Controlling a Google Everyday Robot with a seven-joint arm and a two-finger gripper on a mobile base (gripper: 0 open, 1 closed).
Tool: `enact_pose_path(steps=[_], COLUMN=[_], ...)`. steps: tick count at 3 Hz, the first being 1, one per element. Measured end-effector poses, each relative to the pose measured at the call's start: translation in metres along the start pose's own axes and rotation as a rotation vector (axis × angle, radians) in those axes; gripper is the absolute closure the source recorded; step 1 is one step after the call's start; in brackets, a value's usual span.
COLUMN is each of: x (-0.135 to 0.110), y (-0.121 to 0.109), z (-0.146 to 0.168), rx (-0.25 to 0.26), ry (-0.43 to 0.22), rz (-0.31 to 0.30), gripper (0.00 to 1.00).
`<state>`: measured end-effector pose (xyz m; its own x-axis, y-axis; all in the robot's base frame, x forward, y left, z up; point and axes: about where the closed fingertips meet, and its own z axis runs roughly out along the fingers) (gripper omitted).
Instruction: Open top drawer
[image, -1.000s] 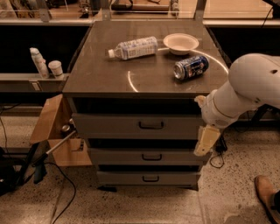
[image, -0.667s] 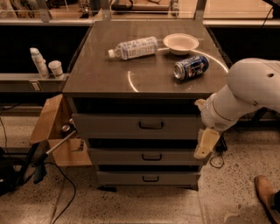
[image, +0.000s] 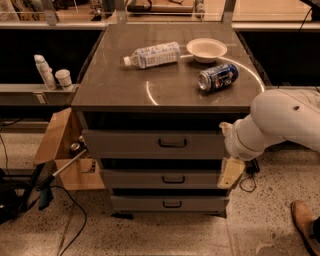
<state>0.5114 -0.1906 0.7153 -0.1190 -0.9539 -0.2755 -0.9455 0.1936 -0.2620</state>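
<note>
Change since earlier frames: arm (image: 285, 120) lower; gripper (image: 231, 173) dropped slightly, shifted toward cabinet. Top drawer (image: 125, 145) unmoved.

Gripper: cream, hangs at right edge of drawer stack, level with middle drawer (image: 145, 179), below right end of top drawer. Open or closed: open. Contact with drawer fronts unclear. Arm cut off at right border.

Top drawer: wide grey front directly under tabletop (image: 170, 95), dark gap above; black loop handle (image: 172, 143) at centre, untouched.

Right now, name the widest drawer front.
The top drawer, directly under the tabletop; the others look narrower. The gripper hangs by the middle drawer's right end.
</note>
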Motion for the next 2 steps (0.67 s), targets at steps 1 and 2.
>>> enact_pose_path(steps=[1, 2], x=[-0.006, -0.019], y=[-0.003, -0.007], z=[0.011, 0.017], rx=[0.036, 0.036], ry=[-0.012, -0.042], rz=[-0.023, -0.073], gripper=[0.00, 0.00])
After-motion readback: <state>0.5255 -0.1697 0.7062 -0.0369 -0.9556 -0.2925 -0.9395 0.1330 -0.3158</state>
